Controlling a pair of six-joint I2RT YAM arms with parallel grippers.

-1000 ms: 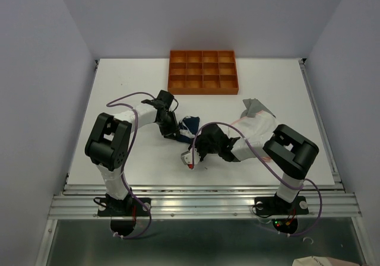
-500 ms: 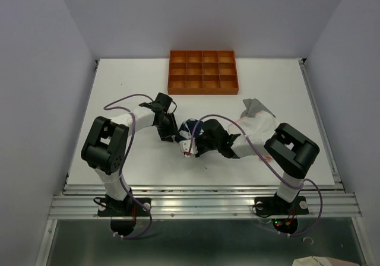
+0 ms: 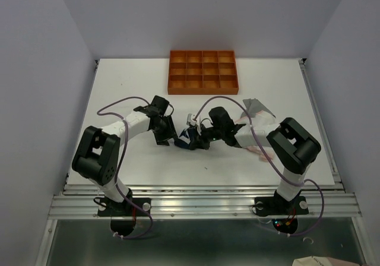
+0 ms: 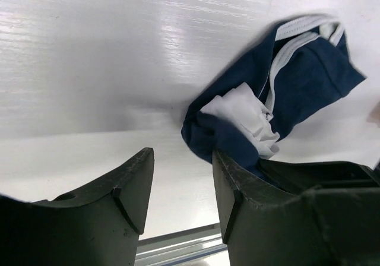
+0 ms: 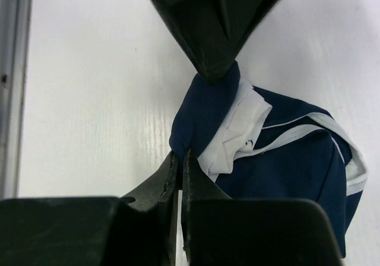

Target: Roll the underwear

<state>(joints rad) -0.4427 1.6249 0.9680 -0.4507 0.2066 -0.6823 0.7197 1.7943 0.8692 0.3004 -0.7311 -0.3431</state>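
Observation:
The navy underwear [image 3: 189, 136] with white trim lies bunched at mid-table between both grippers. In the right wrist view my right gripper [image 5: 181, 157] is shut on a folded navy edge of this underwear [image 5: 285, 159]. My left gripper [image 4: 181, 174] stands open just left of the bundle [image 4: 297, 82], its right finger [image 4: 237, 200] against the cloth and nothing between the jaws. From above, the left gripper [image 3: 168, 139] and right gripper [image 3: 198, 140] face each other across the garment. Grey underwear [image 3: 255, 106] lies at the right. A pale pink piece [image 3: 262, 154] shows partly under the right arm.
An orange tray [image 3: 203, 72] with several compartments stands at the back centre. The table's front rail [image 3: 202, 203] runs just behind the arm bases. The right forearm [image 3: 249, 136] lies low over the pale cloth.
My right gripper has shut on the navy cloth and turned almost on the spot while holding it. My left gripper let go, opened and backed slightly left.

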